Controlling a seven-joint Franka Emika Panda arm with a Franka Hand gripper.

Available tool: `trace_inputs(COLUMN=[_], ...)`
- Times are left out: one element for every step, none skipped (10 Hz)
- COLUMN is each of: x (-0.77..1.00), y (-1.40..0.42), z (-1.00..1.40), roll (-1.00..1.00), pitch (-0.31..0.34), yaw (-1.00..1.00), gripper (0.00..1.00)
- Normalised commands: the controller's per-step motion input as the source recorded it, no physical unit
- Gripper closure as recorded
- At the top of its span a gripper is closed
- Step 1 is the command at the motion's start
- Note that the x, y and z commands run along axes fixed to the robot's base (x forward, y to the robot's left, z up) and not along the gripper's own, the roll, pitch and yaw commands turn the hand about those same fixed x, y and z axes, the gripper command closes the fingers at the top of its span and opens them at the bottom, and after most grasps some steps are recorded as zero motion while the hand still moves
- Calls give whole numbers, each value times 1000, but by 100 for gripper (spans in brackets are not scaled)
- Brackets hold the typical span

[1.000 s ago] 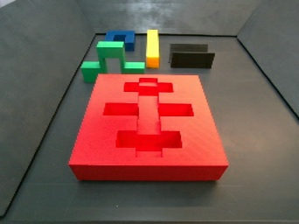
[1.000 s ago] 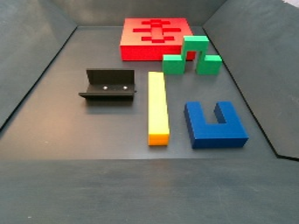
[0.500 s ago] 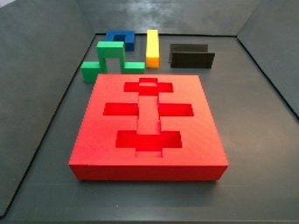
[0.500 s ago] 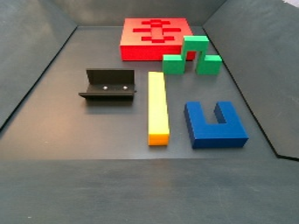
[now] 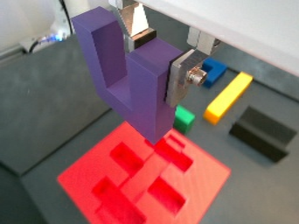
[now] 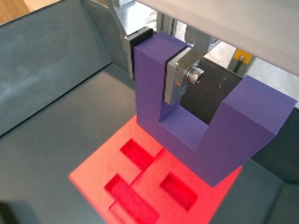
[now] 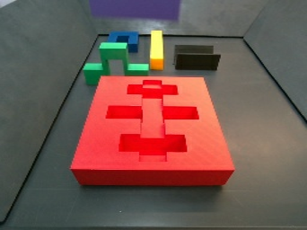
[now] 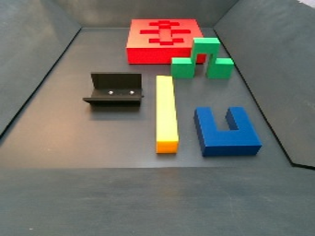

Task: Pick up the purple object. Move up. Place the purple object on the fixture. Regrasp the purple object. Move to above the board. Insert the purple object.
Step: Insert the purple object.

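purple plastic now edges into the top of a side view, where half a second ago there was nothing: the purple object (image 7: pixel 135 7) has come into frame high over the board (image 7: pixel 153 132). in both wrist views the gripper (image 5: pixel 162 61) is clamped on one prong of the purple object, a silver finger (image 6: pixel 181 75) flat against it, with the red recesses right below. i judge the move to above the board is nearly done and the insertion comes next, while the fixture (image 8: pixel 117 91) stands empty, well apart.
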Motion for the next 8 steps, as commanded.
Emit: trace_inputs(x=[503,463,426,569,631,646,631,580], y=[-537,-489,-397,-349,-314,-209,-134,-77], z=[-463,-503,-486,-506,-489,-594,-654,-654], roll=[0,0,-19,0,47,83,17,86], pitch=[-59,-73,-77,-21,0,4,0,30], yaw=[0,40,29,0,0,0,106,234], gripper=[100,100,100,100,100,100,100,100])
